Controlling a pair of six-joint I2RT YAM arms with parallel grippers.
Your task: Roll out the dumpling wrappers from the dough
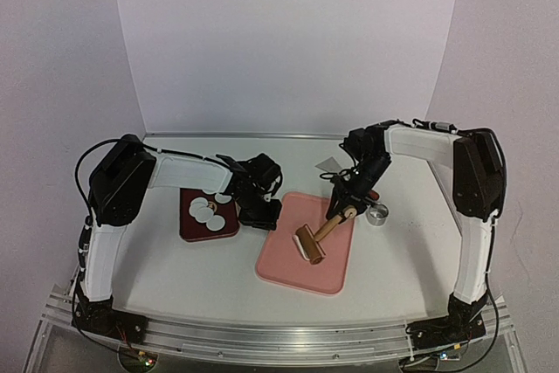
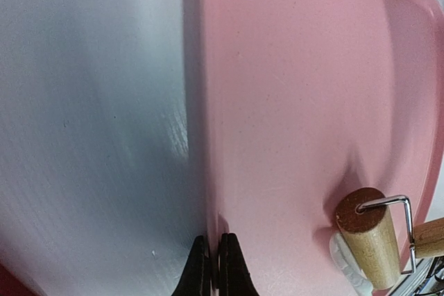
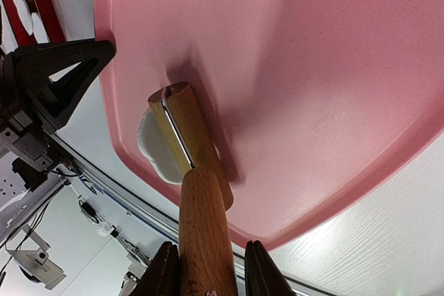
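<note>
The dough (image 3: 152, 149) is a flattened white patch on the pink board (image 1: 327, 259), near the board's middle. It lies under the head of a wooden roller (image 1: 307, 244). The dough also shows in the left wrist view (image 2: 345, 260), beneath the roller (image 2: 369, 238). My right gripper (image 3: 207, 272) is shut on the roller's wooden handle (image 3: 203, 220). My left gripper (image 2: 212, 268) is shut on the pink board's left edge (image 2: 208, 171). Several round white dumpling wrappers (image 1: 207, 210) lie on a dark red plate (image 1: 194, 231) left of the board.
A small metal ring cutter (image 1: 377, 214) stands on the table right of the board. A pale flat object (image 1: 329, 164) lies behind the board. The table's metal front rail (image 1: 279, 338) runs along the near edge.
</note>
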